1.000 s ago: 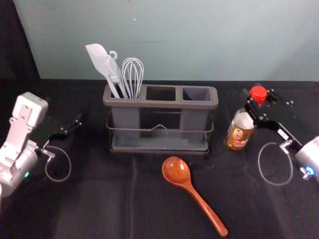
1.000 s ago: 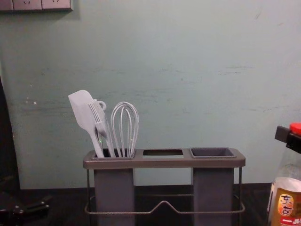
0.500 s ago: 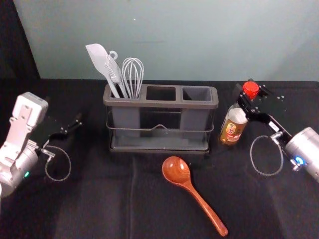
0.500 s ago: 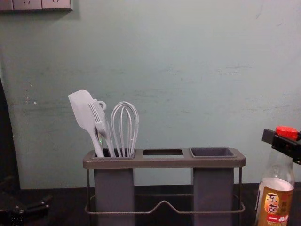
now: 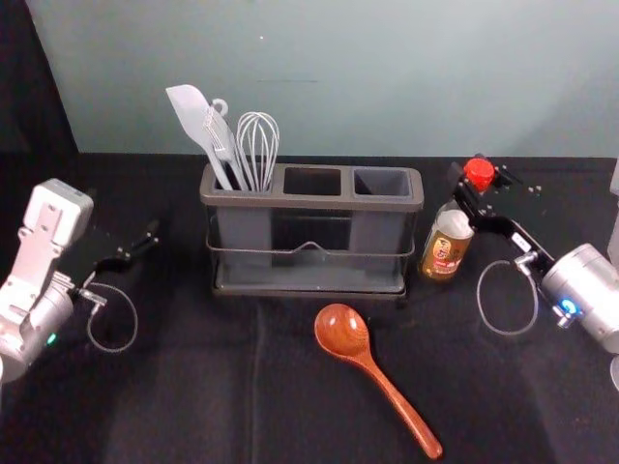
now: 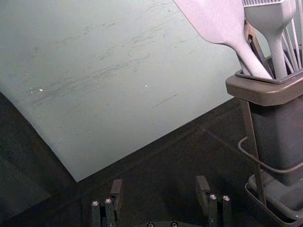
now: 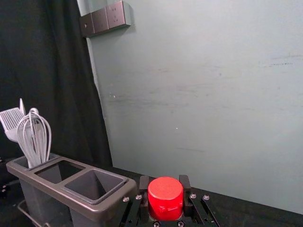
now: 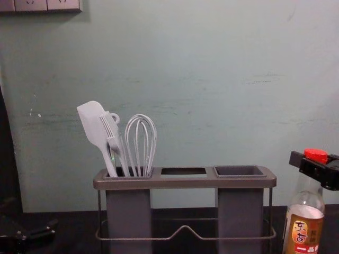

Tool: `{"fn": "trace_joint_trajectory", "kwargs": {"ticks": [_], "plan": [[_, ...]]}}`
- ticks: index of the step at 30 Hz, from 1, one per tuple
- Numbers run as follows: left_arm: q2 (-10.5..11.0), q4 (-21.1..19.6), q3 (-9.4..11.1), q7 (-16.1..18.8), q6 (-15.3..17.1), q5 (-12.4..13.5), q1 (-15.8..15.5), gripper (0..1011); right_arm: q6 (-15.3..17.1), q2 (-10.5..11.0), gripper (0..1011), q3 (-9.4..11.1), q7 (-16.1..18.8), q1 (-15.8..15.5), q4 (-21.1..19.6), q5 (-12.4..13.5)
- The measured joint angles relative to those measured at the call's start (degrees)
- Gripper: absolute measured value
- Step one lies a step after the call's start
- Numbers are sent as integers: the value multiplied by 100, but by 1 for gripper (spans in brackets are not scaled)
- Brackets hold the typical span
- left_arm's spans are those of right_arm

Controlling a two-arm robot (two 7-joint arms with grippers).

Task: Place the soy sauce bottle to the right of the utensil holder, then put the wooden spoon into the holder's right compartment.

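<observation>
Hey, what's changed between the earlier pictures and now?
The right gripper, closed on the soy sauce bottle, has moved it leftward, closer to the utensil holder, and slightly lower in the chest view. Nothing was let go. The wooden spoon, the holder and the open left gripper stayed put.

Soy sauce bottle and utensil holder cut off below in chest view

The left arm is pale silver with a blocky white housing and a green light; the right arm has a rounded silvery barrel and a blue light. Each carries a thin, looping grey cable. The left gripper and right gripper are black, dotted with shiny screws.
</observation>
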Motion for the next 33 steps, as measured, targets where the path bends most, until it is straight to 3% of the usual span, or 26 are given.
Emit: {"fn": "trace_joint_trajectory", "kwargs": {"ticks": [33], "plan": [[0, 0, 0, 0, 0, 0, 0, 1000, -286, -136, 381, -84, 136, 229, 457, -103]]}}
